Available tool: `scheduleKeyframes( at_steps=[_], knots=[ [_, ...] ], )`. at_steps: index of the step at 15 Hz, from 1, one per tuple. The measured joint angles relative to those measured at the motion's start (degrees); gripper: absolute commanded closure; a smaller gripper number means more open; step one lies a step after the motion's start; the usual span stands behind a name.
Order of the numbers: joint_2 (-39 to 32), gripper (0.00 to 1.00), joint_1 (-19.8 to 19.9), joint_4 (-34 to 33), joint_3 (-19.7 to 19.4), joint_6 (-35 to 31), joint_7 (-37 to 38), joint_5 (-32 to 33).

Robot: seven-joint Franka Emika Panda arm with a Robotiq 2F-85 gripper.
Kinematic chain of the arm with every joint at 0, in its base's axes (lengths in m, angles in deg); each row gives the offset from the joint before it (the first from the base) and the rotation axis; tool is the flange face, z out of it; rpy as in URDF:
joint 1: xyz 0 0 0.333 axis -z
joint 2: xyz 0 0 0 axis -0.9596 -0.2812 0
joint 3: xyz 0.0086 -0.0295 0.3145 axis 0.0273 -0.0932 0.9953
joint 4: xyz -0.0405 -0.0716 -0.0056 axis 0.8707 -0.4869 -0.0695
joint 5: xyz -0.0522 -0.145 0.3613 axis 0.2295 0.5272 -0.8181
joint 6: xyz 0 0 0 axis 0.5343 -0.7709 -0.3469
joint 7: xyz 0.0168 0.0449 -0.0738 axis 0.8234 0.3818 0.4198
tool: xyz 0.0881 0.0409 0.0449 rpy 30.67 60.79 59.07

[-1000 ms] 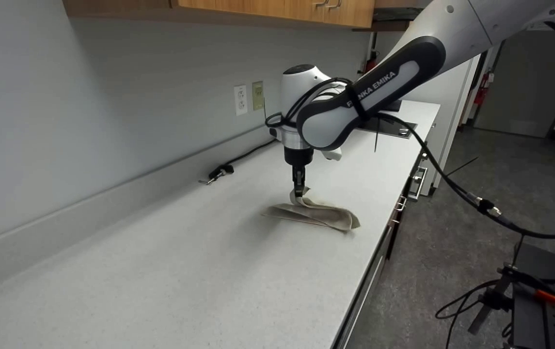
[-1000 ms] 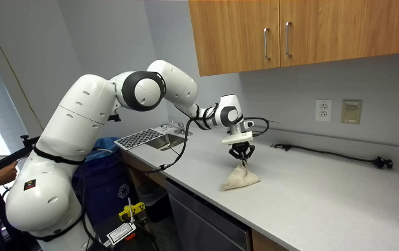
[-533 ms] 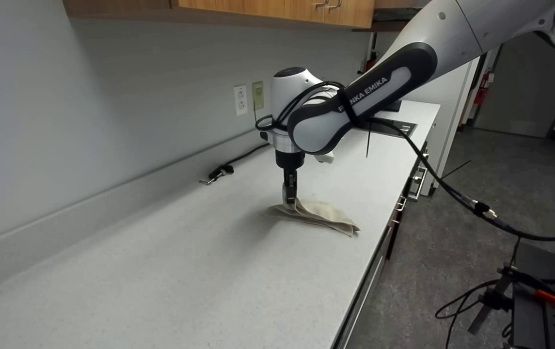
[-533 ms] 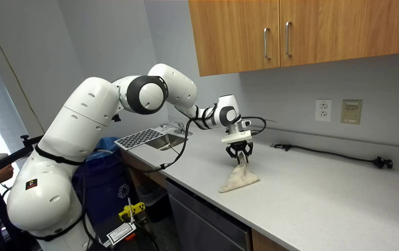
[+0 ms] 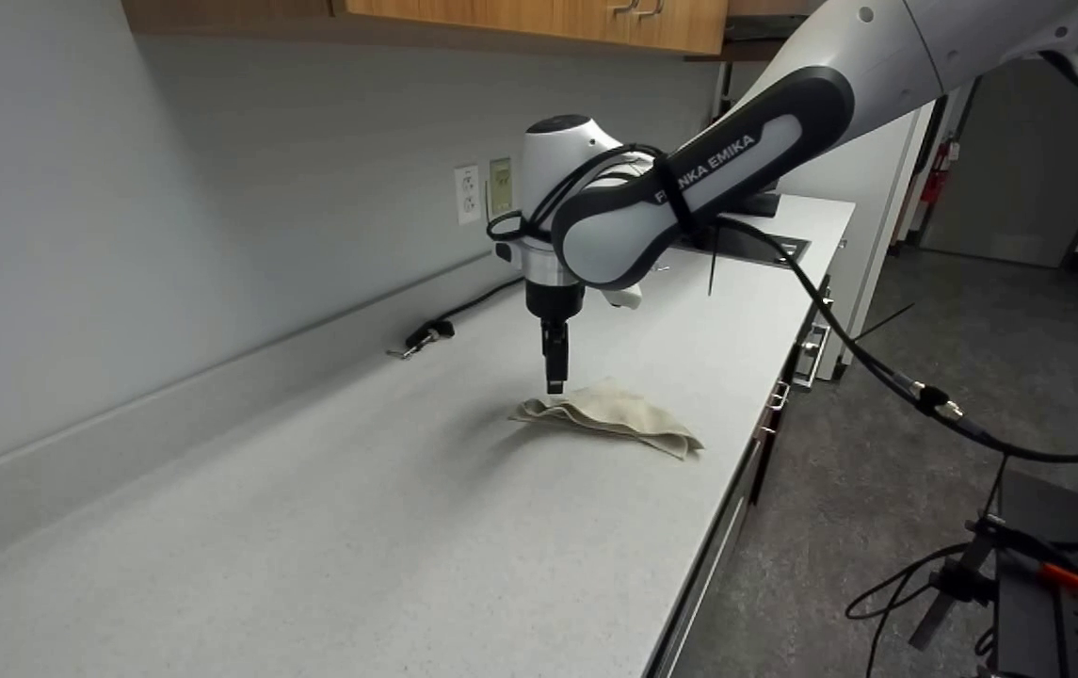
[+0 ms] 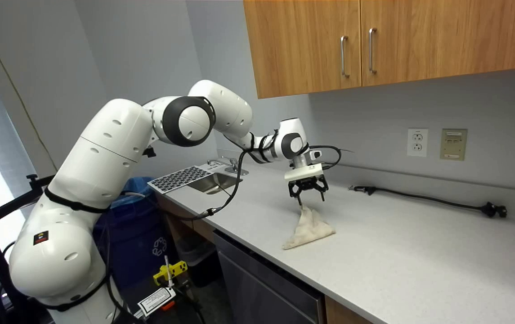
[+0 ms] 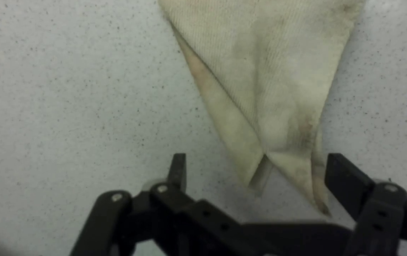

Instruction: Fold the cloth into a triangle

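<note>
- Currently, the cloth (image 6: 310, 228) lies on the counter (image 6: 423, 256), doubled over and wrinkled, roughly three-sided and narrowing to a point at its far end in an exterior view.
- The gripper (image 6: 311, 200) points down over that far end, its two fingers (image 7: 347, 186) spread wide apart, the cloth loose beneath and between them.
- In the wrist view, the cloth's narrow end shows two tips with a notch between them.
- The left tip lies in the gap, well apart from the finger on the left; the right tip lies just beside the finger on the right, and whether they touch I cannot tell.
- The edge of the top layer runs slantwise on the left, with a strip of the lower layer showing; brownish smudges mark the right side.
- In an exterior view, the arm (image 5: 755, 132) reaches in from the right over the cloth's left part, and the cloth's near edge is wavy, its layers parted.
- Farther left along the counter, in an exterior view, are a sink (image 6: 205, 183) and a tap (image 6: 235, 168); a black cord (image 6: 437, 201) lies on the far right, along the wall (image 6: 365, 117).
- A wooden cabinet (image 6: 304, 49) hangs above, and a socket (image 6: 417, 142) is set in the wall over the cord.
</note>
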Motion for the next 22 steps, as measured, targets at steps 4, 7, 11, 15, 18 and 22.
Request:
scheduleKeyframes(
  at_steps=[4,7,11,15,18,22],
  knots=[
    [3.1,0.00,0.0,0.9,0.7,0.0,0.0,-1.4],
    [7.0,0.00,0.2,3.6,0.8,0.0,0.3,-3.1],
    [13.4,0.00,1.2,10.0,0.7,-1.1,0.9,-5.8],
    [19.8,0.00,2.8,18.5,0.7,-4.9,0.9,-8.8],
    [24.1,0.00,3.9,24.9,0.7,-7.9,0.8,-11.0],
    [29.0,0.00,5.0,32.3,0.7,-10.7,0.1,-13.9]
  ],
)
